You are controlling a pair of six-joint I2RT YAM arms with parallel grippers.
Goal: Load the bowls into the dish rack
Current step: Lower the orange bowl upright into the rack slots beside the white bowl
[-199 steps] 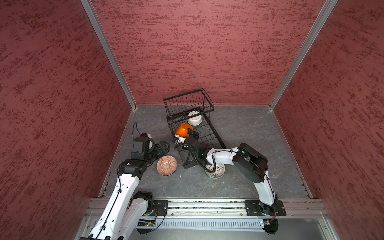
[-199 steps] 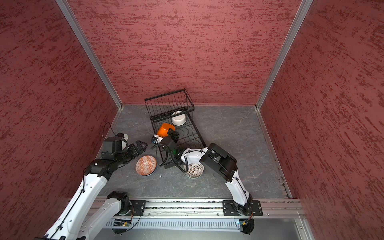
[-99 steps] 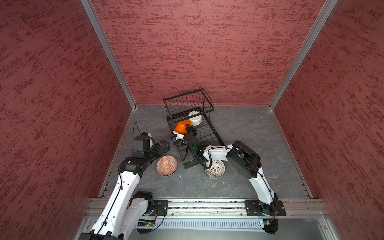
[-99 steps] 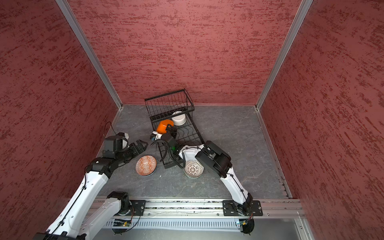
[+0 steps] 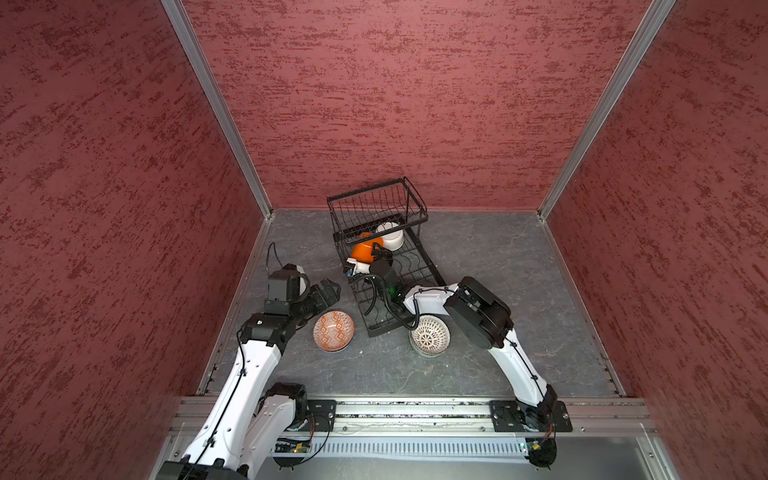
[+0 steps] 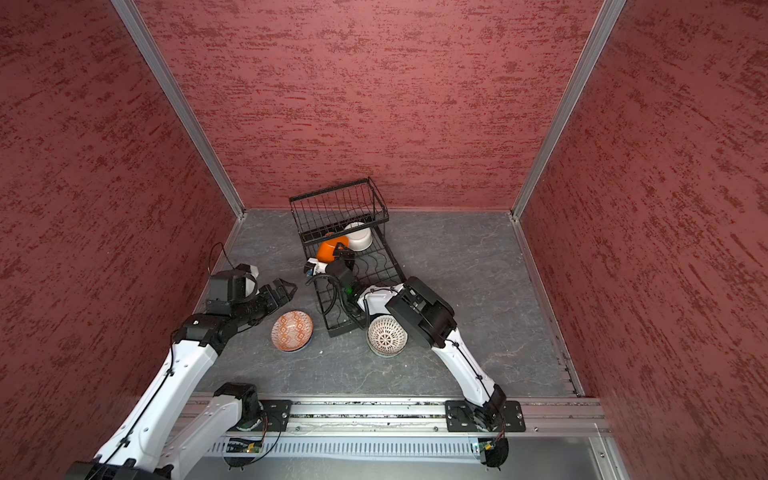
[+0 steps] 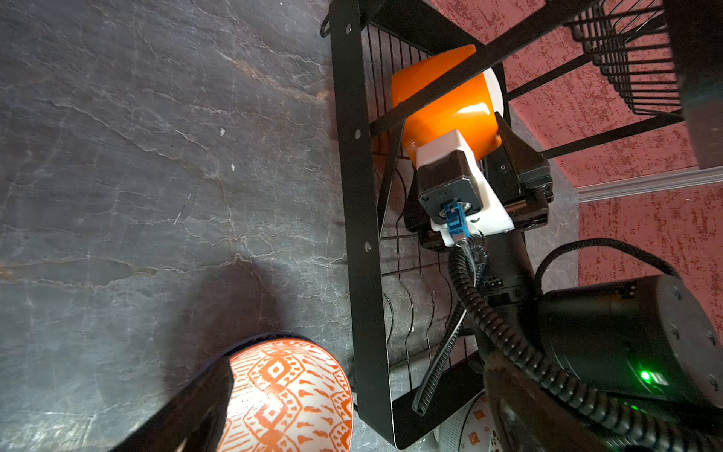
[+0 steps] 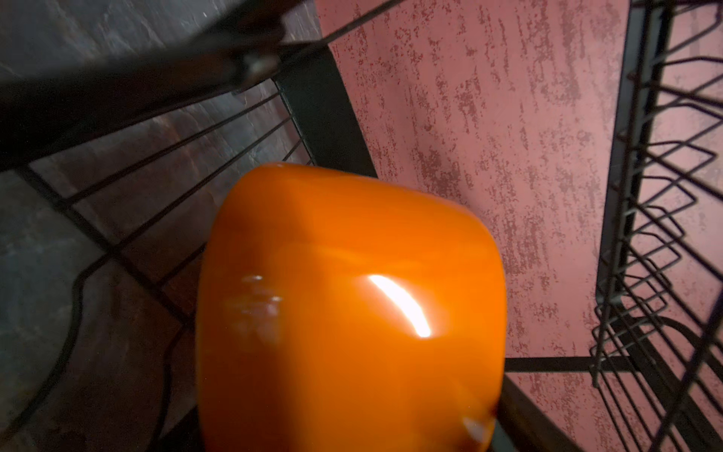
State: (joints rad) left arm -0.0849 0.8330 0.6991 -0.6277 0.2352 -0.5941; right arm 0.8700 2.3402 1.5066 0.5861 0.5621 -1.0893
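Jaws spread and empty, our left gripper (image 6: pixel 286 288) hovers near the terracotta-patterned bowl (image 5: pixel 333 331), likely next, while beyond it our right gripper (image 5: pixel 375 251) pinches the orange bowl (image 5: pixel 360 252), tipped on edge so the dish rack (image 5: pixel 374 208) wires can hold it, just short of the white bowl (image 5: pixel 392 237).

We see two arms, left arm (image 5: pixel 253 365) at seven o'clock, right arm (image 5: pixel 513 365) at five: white links, black joints, black corrugated cable (image 7: pixel 499 332), blue plug (image 7: pixel 454 221), green light (image 7: pixel 645 376).
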